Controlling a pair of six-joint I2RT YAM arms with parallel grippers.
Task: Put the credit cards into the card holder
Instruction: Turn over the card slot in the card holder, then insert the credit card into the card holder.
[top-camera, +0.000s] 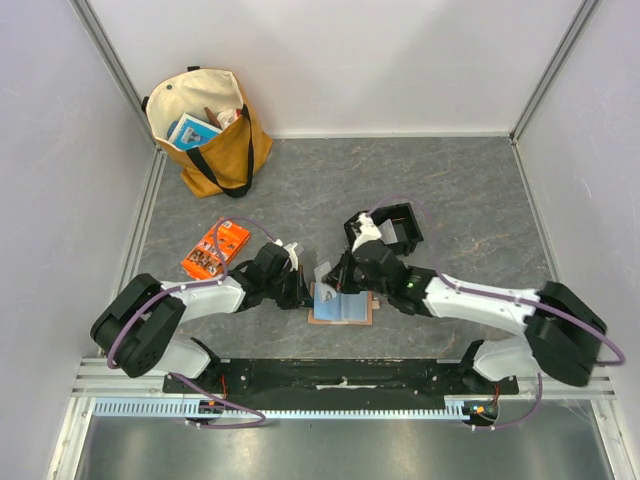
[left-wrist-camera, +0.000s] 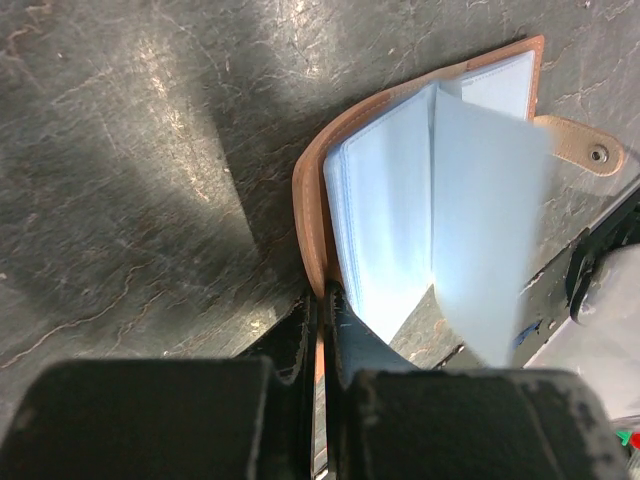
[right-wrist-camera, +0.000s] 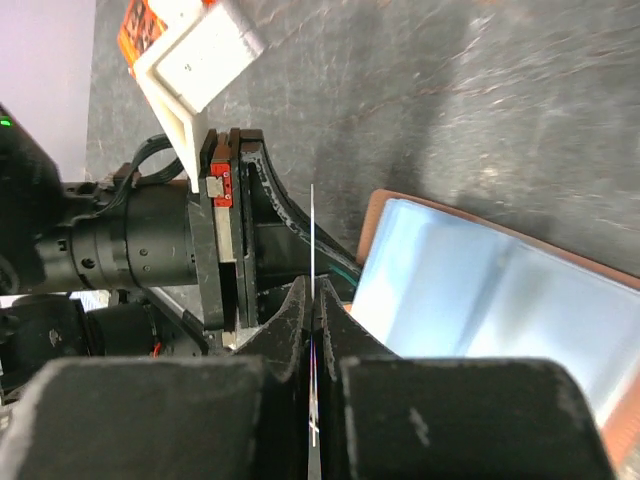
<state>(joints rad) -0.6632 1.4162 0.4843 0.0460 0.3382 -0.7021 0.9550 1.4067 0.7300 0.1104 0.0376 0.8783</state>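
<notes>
- Broadly, the grey, stone-patterned tabletop (top-camera: 480, 190) carries everything, with pale walls on three sides.
- A mustard tote bag (top-camera: 232, 150) with black handles stands open in the far left corner, with a blue item showing inside.
- The left arm (top-camera: 205, 298) reaches in from the near left corner and the right arm (top-camera: 480, 300) from the near right. Their wrists meet over the middle of the near edge.
- A black tray (top-camera: 398, 226) sits about mid-tabletop, just beyond the right wrist.
- The card holder (left-wrist-camera: 315, 200) lies open near the middle of the near edge, tan cover down and light-blue sleeves up. One translucent leaf stands raised from its middle, and a snap tab juts from its right side.
- An orange packet (top-camera: 214, 251) lies left of centre, just beyond the left forearm.
- The left jaws are pressed together on the tan rim of the card holder's cover.
- The right jaws are clamped on a single credit card (right-wrist-camera: 312, 225), held upright on edge just beside the card holder's left side and between the two wrists. Its pale face with grey print shows from above.
</notes>
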